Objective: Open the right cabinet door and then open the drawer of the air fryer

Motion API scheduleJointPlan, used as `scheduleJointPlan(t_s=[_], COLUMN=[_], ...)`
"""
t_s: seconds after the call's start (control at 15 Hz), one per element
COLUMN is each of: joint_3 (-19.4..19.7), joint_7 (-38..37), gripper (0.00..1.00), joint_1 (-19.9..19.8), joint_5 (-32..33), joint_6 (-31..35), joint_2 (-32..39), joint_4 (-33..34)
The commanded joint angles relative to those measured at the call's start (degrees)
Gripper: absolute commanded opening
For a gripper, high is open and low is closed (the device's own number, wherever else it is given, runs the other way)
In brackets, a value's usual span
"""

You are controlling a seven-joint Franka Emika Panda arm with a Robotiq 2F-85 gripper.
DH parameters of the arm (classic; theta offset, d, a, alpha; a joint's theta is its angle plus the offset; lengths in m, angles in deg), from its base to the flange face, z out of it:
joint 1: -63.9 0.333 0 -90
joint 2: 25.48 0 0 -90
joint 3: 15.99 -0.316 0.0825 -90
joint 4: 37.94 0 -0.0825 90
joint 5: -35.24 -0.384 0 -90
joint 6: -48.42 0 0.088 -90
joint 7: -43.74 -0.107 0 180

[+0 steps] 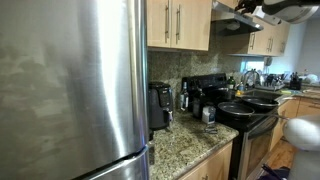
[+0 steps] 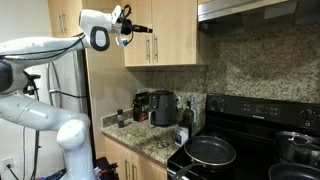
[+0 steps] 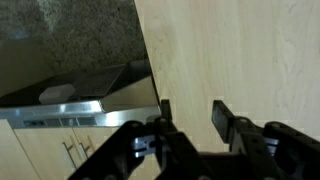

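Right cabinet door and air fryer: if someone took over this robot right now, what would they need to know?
Gripper: jaws apart, empty, close to light wood, no handle between them.
Right cabinet door looks closed. Air fryer stands on the counter by the fridge; its drawer looks shut.
Done: nothing visible. Left: open door, then drawer.

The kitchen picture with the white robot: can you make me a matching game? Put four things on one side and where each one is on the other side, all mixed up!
Things:
1. air fryer
2. frying pan
3. gripper
4. range hood

Places:
A. on the black stove
B. high up at the wood cabinet doors
C. on the granite counter
D. above the stove

Pairs: 1-C, 2-A, 3-B, 4-D
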Motion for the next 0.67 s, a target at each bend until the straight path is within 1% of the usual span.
scheduleJointPlan(t_s=[0.0,0.07,0.2,0.27,0.33,0.4,0.47,0.6], joint_3=[4.03,4.25,3.87,3.68,3.26,4.47,3.47,3.61], joint_7=[-0.76,-0.88,-1.08,-1.55,-2.30,-2.03,-2.96,-2.79], gripper=[0.79,0.87,0.99,1.00,1.00,1.00,1.00,1.00], joint_1=[12.09,15.79,22.72,25.76,27.01,30.44,26.84,29.57], joint_5=[2.82,2.51,1.37,0.71,0.69,-0.24,1.93,1.02], joint_6=[-4.14,-4.06,-2.55,-2.45,-2.24,-3.28,-3.40,-3.31], joint_2=[2.17,3.75,7.99,10.82,13.09,13.98,9.56,12.84], joint_4=[0.27,1.42,3.69,5.35,6.61,7.27,3.70,5.62])
